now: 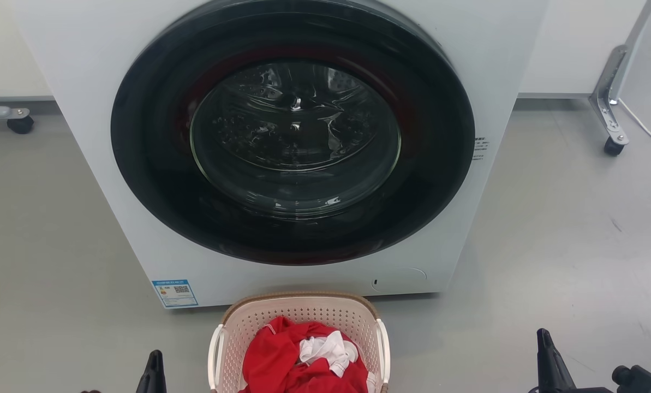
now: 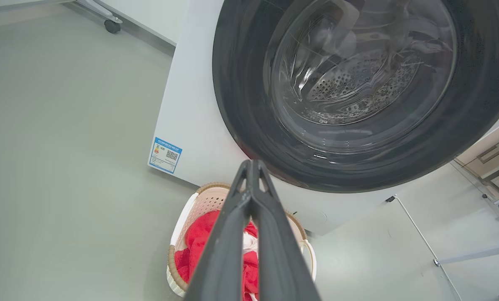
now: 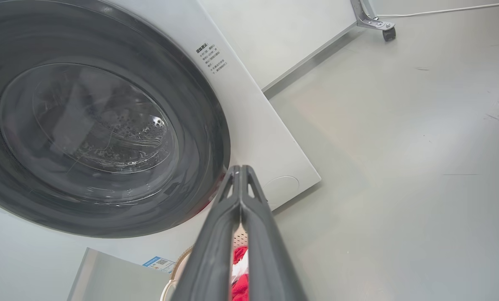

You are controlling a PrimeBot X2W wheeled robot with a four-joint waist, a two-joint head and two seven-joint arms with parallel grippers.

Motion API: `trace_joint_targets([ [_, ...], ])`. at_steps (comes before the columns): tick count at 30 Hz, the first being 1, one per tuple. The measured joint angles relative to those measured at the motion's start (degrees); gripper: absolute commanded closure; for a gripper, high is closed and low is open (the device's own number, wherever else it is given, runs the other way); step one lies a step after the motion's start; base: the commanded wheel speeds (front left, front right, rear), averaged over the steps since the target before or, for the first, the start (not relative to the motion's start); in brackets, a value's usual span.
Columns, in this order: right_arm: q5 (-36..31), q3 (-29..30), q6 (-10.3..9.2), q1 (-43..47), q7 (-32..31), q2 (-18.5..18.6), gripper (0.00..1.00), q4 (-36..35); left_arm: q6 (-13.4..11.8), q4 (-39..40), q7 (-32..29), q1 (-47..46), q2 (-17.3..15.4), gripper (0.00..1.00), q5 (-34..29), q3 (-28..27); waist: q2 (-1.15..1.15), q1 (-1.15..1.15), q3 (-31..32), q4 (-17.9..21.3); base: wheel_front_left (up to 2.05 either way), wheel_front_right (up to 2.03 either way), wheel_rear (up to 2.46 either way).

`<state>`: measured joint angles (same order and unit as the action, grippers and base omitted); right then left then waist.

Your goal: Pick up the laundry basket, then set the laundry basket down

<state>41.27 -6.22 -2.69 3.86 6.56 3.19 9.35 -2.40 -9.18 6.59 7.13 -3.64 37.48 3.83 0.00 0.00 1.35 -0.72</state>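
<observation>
The left pincer [image 2: 252, 167] had its two dark fingers pressed together with nothing between them, and the right pincer [image 3: 241, 170] was closed on nothing in the same way. In the head view they stood at the two lower corners over the grey floor [image 1: 549, 245]. The laundry basket [image 1: 300, 314] sat between them, apart from both and nearer the left one. It rested on the floor just in front of the foot of the washer [image 1: 85, 109]; I could not tell whether its far rim touched the white panel. Inside lay a red garment [image 1: 276, 360] with a white cloth [image 1: 328, 349] on top. A blue sticker [image 1: 175, 293] marked the washer's lower corner, beside the basket.
</observation>
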Motion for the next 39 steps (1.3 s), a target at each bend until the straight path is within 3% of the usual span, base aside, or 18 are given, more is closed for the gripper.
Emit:
trace_joint_targets([
  [39,31.01,8.47,5.78,-5.03,-8.1,-0.45,1.0,4.71,5.98,-4.8,-8.09,-7.05,0.54,1.0,33.25,-5.52,0.0,0.0,-0.9,0.44,0.0,0.0,0.0],
])
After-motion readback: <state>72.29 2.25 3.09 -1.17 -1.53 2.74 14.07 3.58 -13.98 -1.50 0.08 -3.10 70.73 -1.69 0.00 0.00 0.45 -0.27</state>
